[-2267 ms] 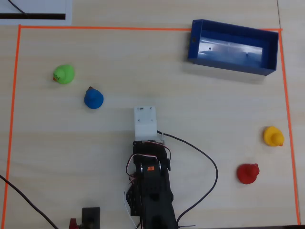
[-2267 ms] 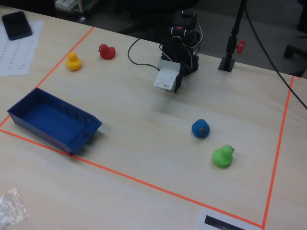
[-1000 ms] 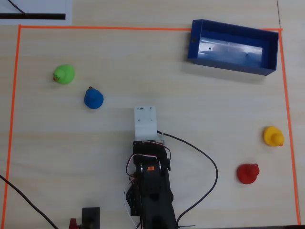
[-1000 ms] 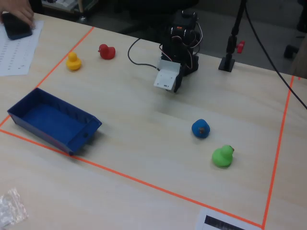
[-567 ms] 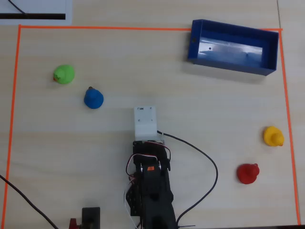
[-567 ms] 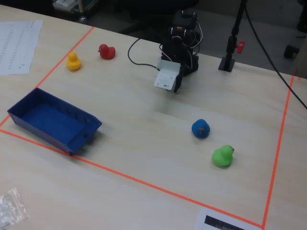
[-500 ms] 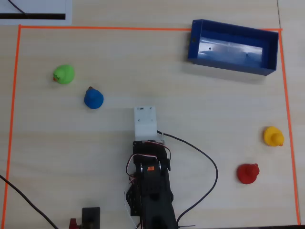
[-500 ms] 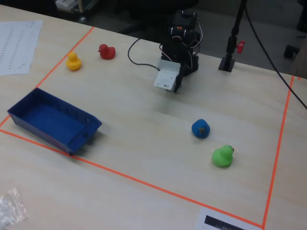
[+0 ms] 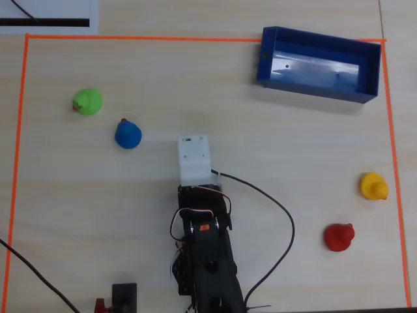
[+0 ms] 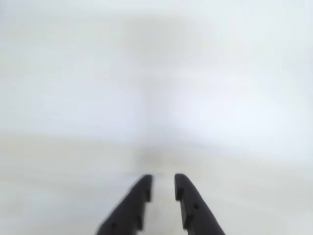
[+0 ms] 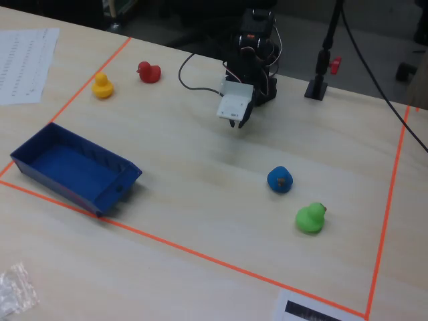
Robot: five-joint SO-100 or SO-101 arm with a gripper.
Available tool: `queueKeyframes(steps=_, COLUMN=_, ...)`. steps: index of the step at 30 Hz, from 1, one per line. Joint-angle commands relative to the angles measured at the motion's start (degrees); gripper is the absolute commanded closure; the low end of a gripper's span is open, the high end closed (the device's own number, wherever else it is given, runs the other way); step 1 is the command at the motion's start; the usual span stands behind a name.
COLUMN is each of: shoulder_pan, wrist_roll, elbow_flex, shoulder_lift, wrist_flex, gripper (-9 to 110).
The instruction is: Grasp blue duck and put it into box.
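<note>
The blue duck (image 9: pixel 128 134) sits on the pale table, left of the arm in the overhead view; in the fixed view the duck (image 11: pixel 279 179) is right of centre. The dark-blue box (image 9: pixel 313 91) lies at the top right of the overhead view and is empty; it is at the left in the fixed view (image 11: pixel 73 194). My gripper (image 10: pixel 163 178) shows two black fingers a narrow gap apart with nothing between them. It hangs above bare table (image 11: pixel 237 124), well apart from the duck. The wrist view is blurred and shows no duck or box.
A green duck (image 9: pixel 87 102) sits just beyond the blue one. A yellow duck (image 9: pixel 373 186) and a red duck (image 9: pixel 339 237) are at the right. Orange tape (image 9: pixel 195 38) frames the workspace. A black cable (image 9: pixel 280 215) loops beside the arm.
</note>
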Motion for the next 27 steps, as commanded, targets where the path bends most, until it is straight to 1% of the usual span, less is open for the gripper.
queueKeyframes(steps=1, shoulder_pan=-4.13, wrist_roll=1.76, elbow_flex=-11.60, shoulder_lift=-10.81, wrist_flex=-9.76, gripper=88)
queueKeyframes(steps=6, shoulder_pan=-9.23, wrist_roll=3.69, elbow_flex=-21.45, shoulder_lift=-26.10, wrist_flex=-18.72, gripper=82)
queueKeyframes(steps=12, shoulder_pan=-13.62, wrist_roll=5.10, elbow_flex=-31.99, shoulder_lift=-44.38, wrist_flex=-24.52, gripper=76)
queueKeyframes(steps=16, shoulder_pan=-14.59, wrist_roll=5.89, elbow_flex=-37.35, shoulder_lift=-54.58, wrist_flex=-27.07, gripper=74)
queueKeyframes(steps=22, shoulder_pan=-16.52, wrist_roll=6.68, elbow_flex=-41.04, shoulder_lift=-65.39, wrist_flex=-31.03, gripper=72)
queueKeyframes(steps=27, shoulder_pan=-18.90, wrist_roll=11.16, elbow_flex=-45.97, shoulder_lift=-73.04, wrist_flex=-30.41, gripper=71)
